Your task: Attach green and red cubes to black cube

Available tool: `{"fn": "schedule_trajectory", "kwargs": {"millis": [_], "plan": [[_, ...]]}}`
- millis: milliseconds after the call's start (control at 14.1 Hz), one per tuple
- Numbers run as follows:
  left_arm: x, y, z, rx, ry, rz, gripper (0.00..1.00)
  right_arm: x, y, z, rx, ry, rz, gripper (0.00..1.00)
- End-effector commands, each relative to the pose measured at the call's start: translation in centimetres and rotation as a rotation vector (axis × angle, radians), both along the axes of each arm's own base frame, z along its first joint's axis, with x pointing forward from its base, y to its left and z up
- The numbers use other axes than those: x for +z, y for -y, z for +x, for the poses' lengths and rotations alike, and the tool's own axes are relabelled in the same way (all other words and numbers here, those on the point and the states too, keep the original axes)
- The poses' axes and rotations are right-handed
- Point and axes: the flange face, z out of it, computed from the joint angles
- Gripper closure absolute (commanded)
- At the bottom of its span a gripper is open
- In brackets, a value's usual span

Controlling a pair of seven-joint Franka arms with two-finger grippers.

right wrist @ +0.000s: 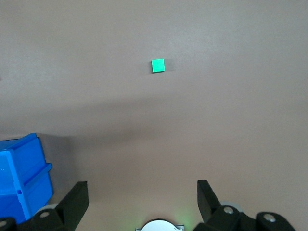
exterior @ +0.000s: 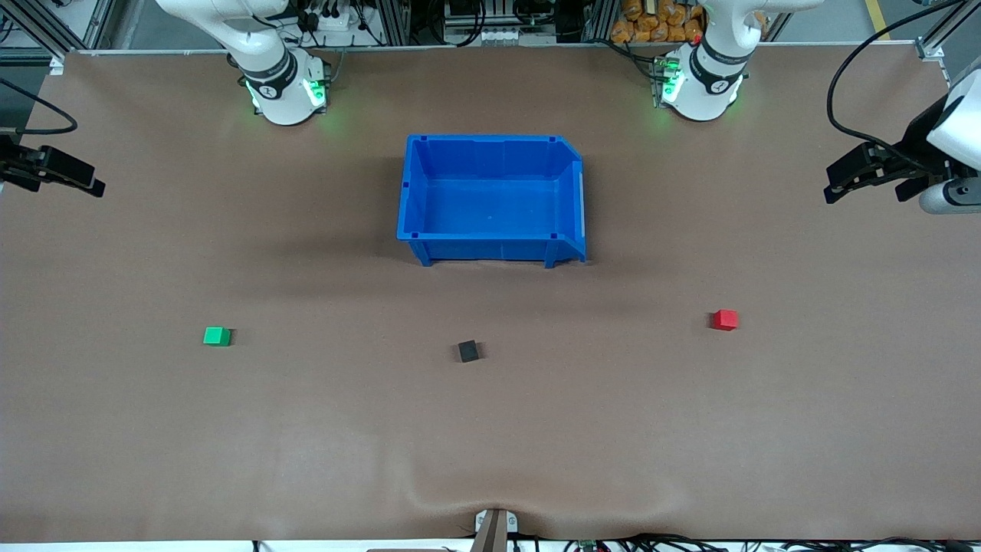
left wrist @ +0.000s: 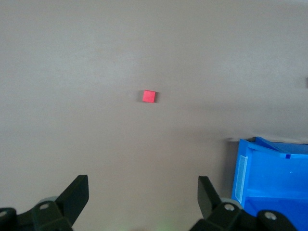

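Observation:
Three small cubes lie apart on the brown table. The green cube point(exterior: 217, 336) point(right wrist: 158, 65) is toward the right arm's end. The black cube point(exterior: 468, 351) sits in the middle, nearer the front camera than the bin. The red cube point(exterior: 724, 320) point(left wrist: 149, 96) is toward the left arm's end. My left gripper point(exterior: 870, 186) point(left wrist: 143, 192) hangs open and empty over the table's edge at the left arm's end. At the other end my right gripper point(exterior: 83, 181) point(right wrist: 143, 195) is also open, holding nothing. Neither gripper is close to any cube.
An empty blue bin point(exterior: 415, 192) point(left wrist: 250, 168) point(right wrist: 29, 159) stands in the middle of the table, between the arm bases and the black cube. Cables and a small bracket point(exterior: 494, 525) lie along the table's front edge.

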Motion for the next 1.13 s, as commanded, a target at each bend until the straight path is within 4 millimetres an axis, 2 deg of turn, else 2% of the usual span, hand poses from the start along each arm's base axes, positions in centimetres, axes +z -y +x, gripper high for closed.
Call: {"fn": "schedule_trajectory", "kwargs": {"millis": [0,426,780,1064], "plan": [[0.3,0.0,0.1,-0.006,-0.011,0.002,0.00,0.3,0.0,0.0,-0.014,0.004,0.001,0.00],[0.2,-0.3,-0.1,0.001,-0.028,0.016,0.00,0.2,0.2,0.1,-0.017,0.006,0.000,0.00],[-1.1,-0.1,-0.6,-0.011,-0.073,0.021,0.00,-2.2,0.2,1.6,-0.002,-0.029,-0.019,0.00],[-1.2,0.1,-0.7,-0.017,-0.076,0.023,0.00,-3.3,1.3,2.6,-0.030,-0.032,-0.012,0.00]]}}
